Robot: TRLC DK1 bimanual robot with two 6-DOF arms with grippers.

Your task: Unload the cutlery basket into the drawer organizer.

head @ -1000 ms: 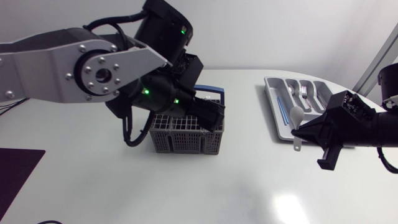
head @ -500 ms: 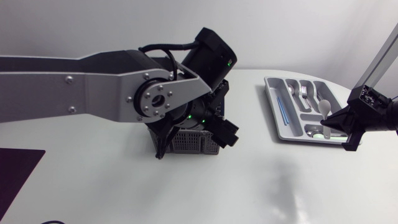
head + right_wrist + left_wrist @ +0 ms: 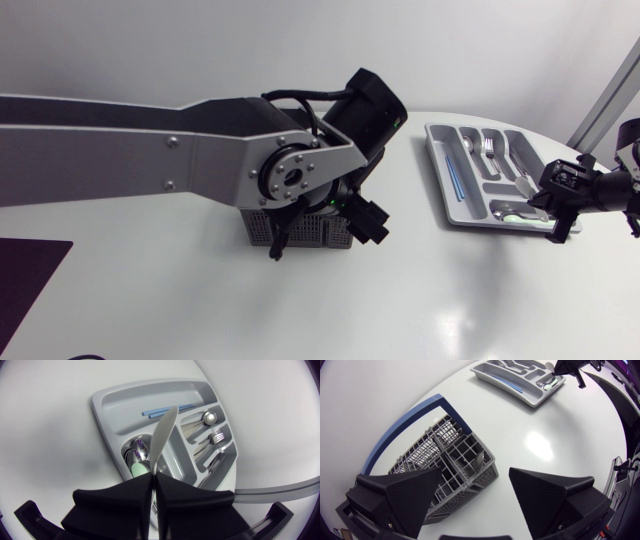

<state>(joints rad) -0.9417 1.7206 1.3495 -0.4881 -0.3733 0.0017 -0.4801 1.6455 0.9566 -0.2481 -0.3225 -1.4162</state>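
Observation:
The grey cutlery basket with its blue handle sits mid-table. My left gripper hangs open just above the basket's right end, nothing between its fingers. One silver utensil stands in a basket cell. Far right lies the grey drawer organizer. My right gripper is shut on a white spoon. A pale green spoon lies in the organizer's near compartment, beside a silver spoon.
The organizer holds blue sticks in its long slot, and forks and spoons in other slots. My left arm's thick link spans the table's left half and hides most of the basket. A dark mat lies at the front left.
My right gripper carried the spoon from in front of the organizer to over its near-right compartment and lowered it. My left arm swung right over the basket, its gripper staying open.

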